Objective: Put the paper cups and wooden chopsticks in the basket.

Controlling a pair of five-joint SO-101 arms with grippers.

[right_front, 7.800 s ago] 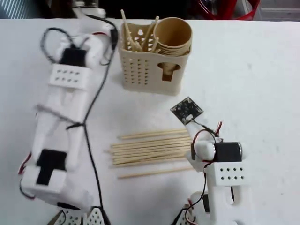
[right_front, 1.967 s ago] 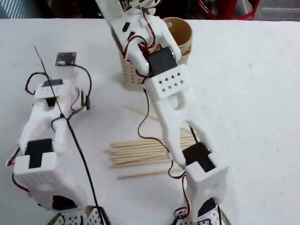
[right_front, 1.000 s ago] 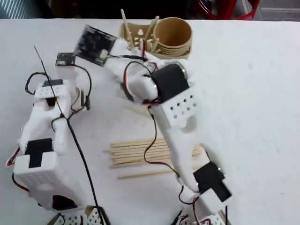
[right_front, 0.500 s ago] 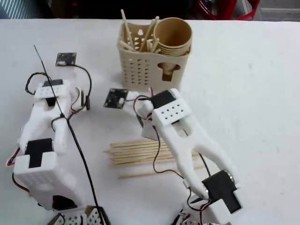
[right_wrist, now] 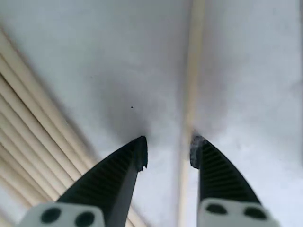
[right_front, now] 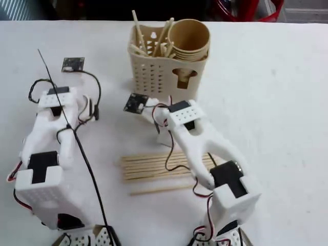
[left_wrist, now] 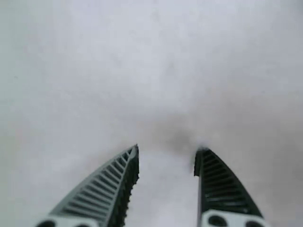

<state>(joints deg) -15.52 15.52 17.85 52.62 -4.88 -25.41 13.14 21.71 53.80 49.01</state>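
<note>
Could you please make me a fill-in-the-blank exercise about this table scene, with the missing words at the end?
1. In the basket, next to some upright chopsticks, stands a stack of paper ____.
2. A bundle of chopsticks lies flat on the ____.
3. The right gripper is ____, with a single chopstick beside one finger.
4. The left gripper is open too and holds ____.

Missing words: cups; table; open; nothing.
</note>
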